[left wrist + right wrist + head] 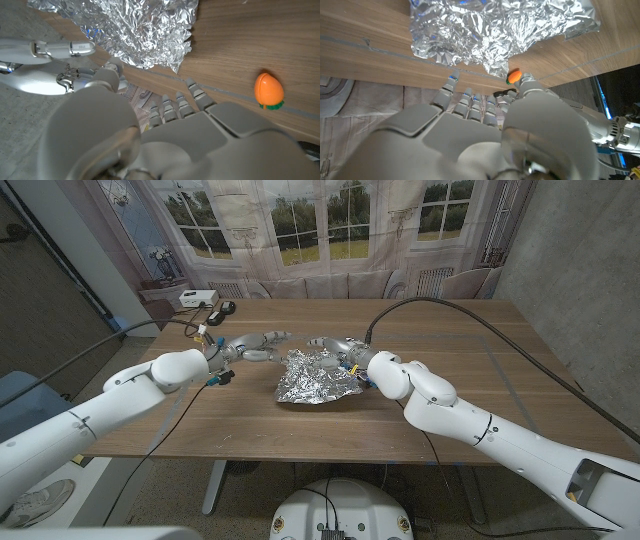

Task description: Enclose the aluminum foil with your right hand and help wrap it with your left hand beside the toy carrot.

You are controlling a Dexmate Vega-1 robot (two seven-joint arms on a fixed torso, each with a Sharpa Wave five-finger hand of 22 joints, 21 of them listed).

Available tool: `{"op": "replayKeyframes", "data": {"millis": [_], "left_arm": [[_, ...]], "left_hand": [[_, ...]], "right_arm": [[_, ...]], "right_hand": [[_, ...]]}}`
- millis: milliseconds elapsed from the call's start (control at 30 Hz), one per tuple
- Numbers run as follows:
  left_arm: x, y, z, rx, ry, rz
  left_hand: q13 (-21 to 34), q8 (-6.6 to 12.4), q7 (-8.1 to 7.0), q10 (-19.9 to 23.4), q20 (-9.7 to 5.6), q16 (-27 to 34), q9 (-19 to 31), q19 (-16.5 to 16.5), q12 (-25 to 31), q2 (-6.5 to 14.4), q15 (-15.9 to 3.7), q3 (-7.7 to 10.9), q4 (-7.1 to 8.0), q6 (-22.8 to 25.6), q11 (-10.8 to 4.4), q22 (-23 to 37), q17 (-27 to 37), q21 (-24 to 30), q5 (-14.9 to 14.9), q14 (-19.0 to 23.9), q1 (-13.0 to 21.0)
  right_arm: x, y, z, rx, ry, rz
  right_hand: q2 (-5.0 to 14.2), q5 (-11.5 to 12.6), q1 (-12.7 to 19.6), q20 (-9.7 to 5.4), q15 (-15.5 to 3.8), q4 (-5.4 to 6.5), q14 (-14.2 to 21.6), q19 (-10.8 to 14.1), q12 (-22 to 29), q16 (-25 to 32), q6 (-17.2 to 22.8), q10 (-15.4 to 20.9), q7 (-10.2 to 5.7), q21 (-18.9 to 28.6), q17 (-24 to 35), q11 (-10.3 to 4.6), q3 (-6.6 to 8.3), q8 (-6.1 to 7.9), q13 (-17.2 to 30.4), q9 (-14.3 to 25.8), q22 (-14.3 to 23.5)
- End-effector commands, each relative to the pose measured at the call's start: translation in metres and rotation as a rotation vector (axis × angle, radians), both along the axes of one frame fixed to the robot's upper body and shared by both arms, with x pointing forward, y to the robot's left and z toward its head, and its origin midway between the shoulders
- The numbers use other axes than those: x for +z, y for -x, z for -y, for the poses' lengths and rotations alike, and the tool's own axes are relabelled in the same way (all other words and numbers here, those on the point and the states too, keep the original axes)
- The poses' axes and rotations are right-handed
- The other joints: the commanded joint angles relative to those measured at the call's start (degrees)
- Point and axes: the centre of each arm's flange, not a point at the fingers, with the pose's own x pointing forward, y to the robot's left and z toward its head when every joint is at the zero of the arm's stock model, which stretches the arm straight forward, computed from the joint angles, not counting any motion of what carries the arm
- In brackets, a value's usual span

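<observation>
**Foil sheet lies between your two hands, not yet enclosed**

Head view: the aluminum foil lies crumpled on the desk, near its middle. Your right hand reaches over the far right edge of the foil, and your left hand hovers just beside its left side. Both seem released, with fingers apart and nothing in them. The foil looks very light and thin, so I think it will keep every fold and tear easily; take it at the loose edges and press gently.

Left wrist view: here you see the toy carrot, small and orange, on the bare wood well apart from the foil's corner. The head view does not let me find it.

Right wrist view: the carrot appears just past the foil's edge, close to your right fingertips, which touch nothing.
</observation>
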Motion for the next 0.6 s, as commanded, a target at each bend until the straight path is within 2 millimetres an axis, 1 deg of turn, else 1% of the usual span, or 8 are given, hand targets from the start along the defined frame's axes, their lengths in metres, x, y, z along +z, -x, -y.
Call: {"op": "replayKeyframes", "data": {"millis": [33,167,333,400,433,467,500,600], "left_arm": [[0.005,0.003,0.008,0.015,-0.109,-0.047],[0.005,0.002,0.012,0.013,-0.118,-0.055],[0.006,-0.001,0.018,0.014,-0.139,-0.058],[0.005,-0.002,0.021,0.011,-0.142,-0.061],[0.005,-0.003,0.022,0.011,-0.144,-0.062],[0.004,-0.004,0.023,0.015,-0.148,-0.06],[0.004,-0.005,0.025,0.017,-0.151,-0.06],[0.001,-0.008,0.028,0.016,-0.156,-0.068]], "left_hand": [[0.3,0.0,0.12,0.5,-0.61,0.4,0.3,0.4,0.4,0.3,-0.51,-0.39,0.19,-0.2,-0.32,0.3,0.1,0.1,0.6,0.6,1.1],[0.3,0.09,0.15,0.6,-0.73,0.5,0.3,0.5,0.5,0.7,-0.78,-0.47,0.25,-0.1,-0.34,0.3,0.1,0.0,0.7,0.7,1.7],[0.3,0.2,0.09,0.7,-0.91,0.5,0.3,0.6,0.5,1.0,-0.89,-0.64,0.34,0.1,-0.48,0.3,0.1,0.0,0.7,0.7,2.1],[0.3,0.27,0.17,0.9,-1.23,0.5,0.3,0.9,0.6,1.2,-1.01,-0.77,0.41,0.2,-0.77,0.3,0.1,0.0,0.7,0.7,2.4],[0.3,0.25,0.41,1.0,-1.07,0.5,0.3,1.0,0.6,1.3,-0.91,-0.79,0.43,0.2,-0.7,0.3,0.1,0.0,0.6,0.8,2.6],[0.3,0.3,0.47,1.1,-1.23,0.5,0.3,1.1,0.7,1.6,-1.09,-0.79,0.46,0.2,-0.78,0.3,0.1,0.1,0.6,0.9,2.8],[0.3,0.28,0.72,1.3,-1.09,0.6,0.3,1.3,0.8,2.0,-1.0,-0.76,0.5,0.2,-0.54,0.3,0.1,0.1,0.6,0.9,3.1],[0.3,0.42,0.86,1.5,-1.09,0.6,0.3,1.6,0.8,3.2,-1.16,-0.56,0.53,0.5,-0.51,0.3,0.1,0.1,0.5,1.2,4.2]], "right_arm": [[-0.017,-0.01,0.012,-0.107,0.058,-0.126],[-0.02,-0.012,0.013,-0.129,0.086,-0.146],[-0.023,-0.014,0.014,-0.156,0.118,-0.17],[-0.023,-0.015,0.014,-0.165,0.128,-0.169],[-0.023,-0.015,0.013,-0.171,0.132,-0.167],[-0.023,-0.015,0.013,-0.175,0.138,-0.164],[-0.023,-0.016,0.013,-0.179,0.14,-0.164],[-0.024,-0.017,0.013,-0.19,0.142,-0.158]], "right_hand": [[1.05,0.6,0.8,-0.22,0.11,-0.42,-0.6,-0.2,-0.1,0.2,-1.2,-1.3,0.21,-0.1,0.0,0.21,0.51,-0.1,0.1,0.2,0.2],[1.63,0.7,1.4,-0.49,0.18,-0.77,-0.6,0.1,0.0,0.3,-1.9,-1.6,0.14,0.1,-0.1,0.16,0.88,-0.06,0.0,0.2,0.2],[1.37,0.5,1.0,-0.39,0.28,-0.86,-1.0,-0.1,0.0,0.5,-4.1,-3.0,0.38,0.0,-0.3,0.12,0.45,-0.28,0.0,0.1,0.2],[1.31,0.5,1.0,-0.55,0.26,-0.98,-1.0,0.0,0.0,0.5,-4.6,-3.3,0.53,0.0,-0.4,0.04,0.42,-0.28,0.0,0.1,0.2],[1.36,0.6,1.4,-0.87,0.27,-1.2,-1.0,0.3,0.1,0.6,-4.7,-3.4,0.56,0.1,-0.4,0.01,0.53,-0.18,-0.1,0.1,0.2],[1.54,0.7,2.0,-1.28,0.33,-1.61,-0.9,0.7,0.2,0.6,-5.0,-3.5,0.59,0.3,-0.6,-0.06,0.78,-0.08,-0.1,0.1,0.2],[1.81,0.8,2.7,-1.74,0.24,-2.07,-1.0,1.4,0.3,0.7,-5.1,-3.6,0.58,0.5,-0.7,-0.01,1.11,0.1,-0.1,0.1,0.2],[2.4,1.0,4.0,-2.23,0.04,-2.86,-0.5,1.9,0.5,0.9,-5.4,-3.7,0.66,0.7,-0.9,-0.26,1.77,0.31,-0.2,0.1,0.2]]}}
